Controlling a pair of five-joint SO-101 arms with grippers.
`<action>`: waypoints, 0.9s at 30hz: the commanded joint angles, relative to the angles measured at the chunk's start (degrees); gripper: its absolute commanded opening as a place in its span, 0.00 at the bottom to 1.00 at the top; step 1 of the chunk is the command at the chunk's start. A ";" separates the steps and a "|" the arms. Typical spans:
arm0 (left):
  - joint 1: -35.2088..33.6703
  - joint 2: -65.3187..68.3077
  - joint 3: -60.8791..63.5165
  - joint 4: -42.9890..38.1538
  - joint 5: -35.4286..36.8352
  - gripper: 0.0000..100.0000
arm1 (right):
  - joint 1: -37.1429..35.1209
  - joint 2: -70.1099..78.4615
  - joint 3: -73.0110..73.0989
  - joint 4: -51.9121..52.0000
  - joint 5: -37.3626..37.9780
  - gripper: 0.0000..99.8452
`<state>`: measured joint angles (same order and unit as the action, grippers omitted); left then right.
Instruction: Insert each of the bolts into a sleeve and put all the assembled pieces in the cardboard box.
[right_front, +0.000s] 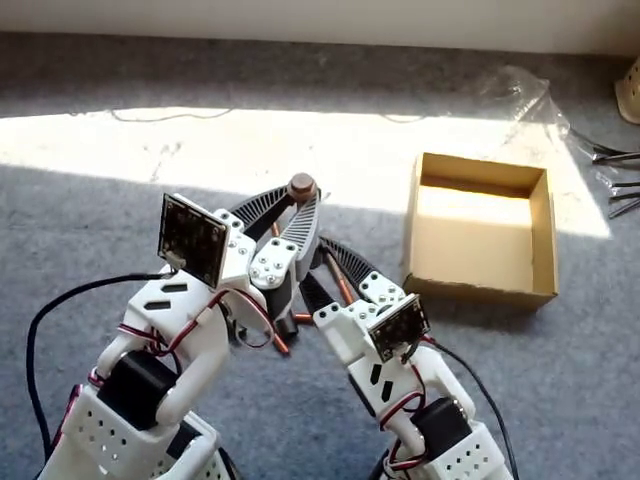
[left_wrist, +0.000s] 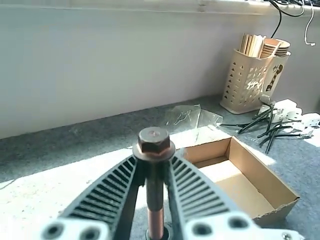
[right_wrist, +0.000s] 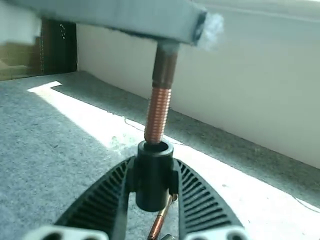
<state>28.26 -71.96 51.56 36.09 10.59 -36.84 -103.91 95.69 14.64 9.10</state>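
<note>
The left gripper (left_wrist: 154, 172) is clenched on a bolt (left_wrist: 154, 142), its fingers pressing the shank just under the hex head. The bolt stands upright across the gripper's axis, head up. The right gripper (right_wrist: 150, 176) grasps a black sleeve (right_wrist: 150, 182), open end up. The bolt's copper threaded end (right_wrist: 158, 112) comes down to the sleeve's mouth; how far it has entered I cannot tell. Both grippers meet near the middle of the carpet, just left of the box (right_front: 478, 292). The box sits open and apart from them, half in sun, toward the carpet's right edge. Loose bolts (right_front: 343, 283) lie on the carpet under the grippers. Beyond the box, near the far right corner, are a plastic bag (left_wrist: 192, 117) and a basket (left_wrist: 247, 85).
</note>
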 joint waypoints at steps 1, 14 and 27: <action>1.01 0.22 -3.74 0.62 -0.09 0.01 | 0.48 -0.66 6.29 -0.22 0.62 0.00; 2.77 0.22 -0.22 0.35 0.00 0.01 | 0.48 -0.66 6.29 -0.22 0.62 0.00; 2.68 0.22 7.43 -6.95 -0.18 0.01 | 0.48 -0.66 6.29 -0.22 0.62 0.00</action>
<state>30.20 -71.96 59.03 31.52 10.24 -36.66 -103.82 95.69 14.73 9.19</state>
